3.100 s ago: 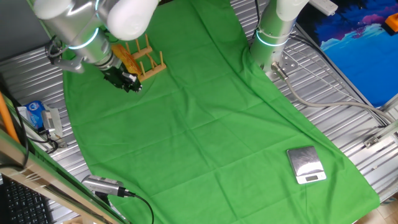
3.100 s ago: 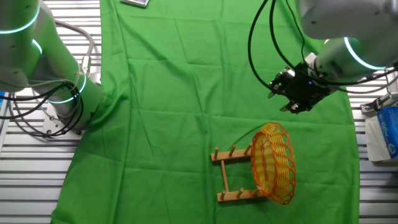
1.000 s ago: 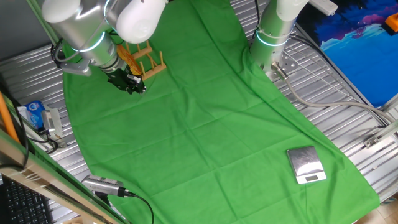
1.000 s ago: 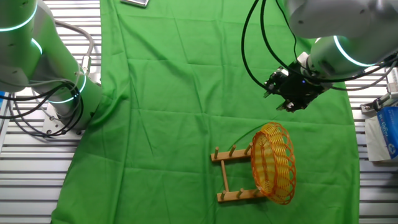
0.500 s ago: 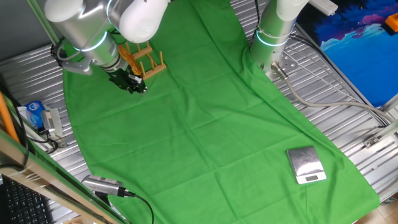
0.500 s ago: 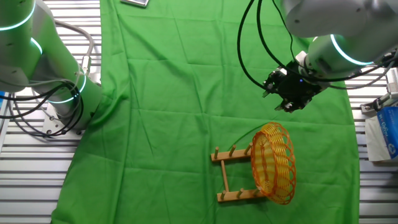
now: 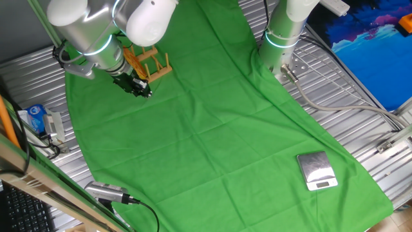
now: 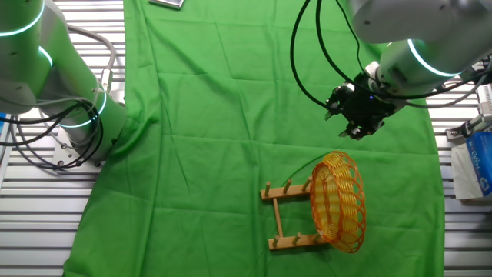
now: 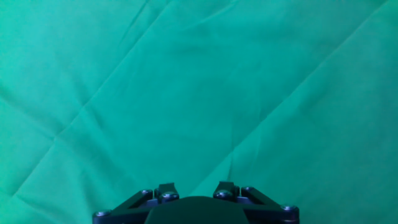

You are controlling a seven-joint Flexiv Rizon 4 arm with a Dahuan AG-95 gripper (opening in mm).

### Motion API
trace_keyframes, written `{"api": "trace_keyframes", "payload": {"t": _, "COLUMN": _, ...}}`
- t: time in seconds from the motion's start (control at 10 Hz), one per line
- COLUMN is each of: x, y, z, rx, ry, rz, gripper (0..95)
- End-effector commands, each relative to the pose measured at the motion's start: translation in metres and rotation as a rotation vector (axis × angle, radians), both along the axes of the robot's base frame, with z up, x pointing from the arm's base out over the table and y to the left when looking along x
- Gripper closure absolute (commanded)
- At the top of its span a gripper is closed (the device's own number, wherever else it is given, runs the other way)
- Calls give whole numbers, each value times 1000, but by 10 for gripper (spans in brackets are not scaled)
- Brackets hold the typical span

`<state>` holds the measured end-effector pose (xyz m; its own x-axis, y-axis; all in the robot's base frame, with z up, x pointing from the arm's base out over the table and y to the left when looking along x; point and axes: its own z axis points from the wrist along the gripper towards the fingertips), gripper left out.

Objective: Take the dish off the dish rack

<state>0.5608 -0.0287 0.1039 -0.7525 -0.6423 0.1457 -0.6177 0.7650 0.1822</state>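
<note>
The yellow-orange woven dish (image 8: 338,201) stands on edge between the pegs of the small wooden dish rack (image 8: 286,218) on the green cloth. In one fixed view the dish (image 7: 133,59) and the rack (image 7: 156,66) sit at the cloth's far left, partly behind my arm. My gripper (image 8: 354,131) hovers over bare cloth just beside the dish's rim, apart from it. It also shows in both fixed views (image 7: 143,92). In the hand view my gripper (image 9: 194,186) shows only two finger stubs set apart, with nothing but green cloth between them. It is open and empty.
A second robot arm stands at the cloth's edge (image 8: 69,92) (image 7: 283,32). A silver scale (image 7: 317,171) lies on the cloth far from the rack. A blue-white carton (image 8: 477,161) sits on the metal table beside the cloth, close to my arm.
My gripper has shifted a little across the cloth, staying near the dish's rim. The dish and the rack have not moved.
</note>
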Motion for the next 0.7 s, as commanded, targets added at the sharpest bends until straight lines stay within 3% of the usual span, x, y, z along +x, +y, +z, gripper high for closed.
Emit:
{"api": "trace_keyframes", "payload": {"t": 0.1, "x": 1, "y": 0, "z": 0, "rx": 1, "ry": 1, "rz": 2, "gripper": 570}}
{"api": "trace_keyframes", "payload": {"t": 0.4, "x": 1, "y": 0, "z": 0, "rx": 11, "ry": -1, "rz": 23, "gripper": 570}}
{"api": "trace_keyframes", "payload": {"t": 0.5, "x": 1, "y": -1, "z": 0, "rx": 22, "ry": -2, "rz": 46, "gripper": 380}}
{"api": "trace_keyframes", "payload": {"t": 0.7, "x": -1, "y": -4, "z": 2, "rx": 40, "ry": 2, "rz": 83, "gripper": 380}}
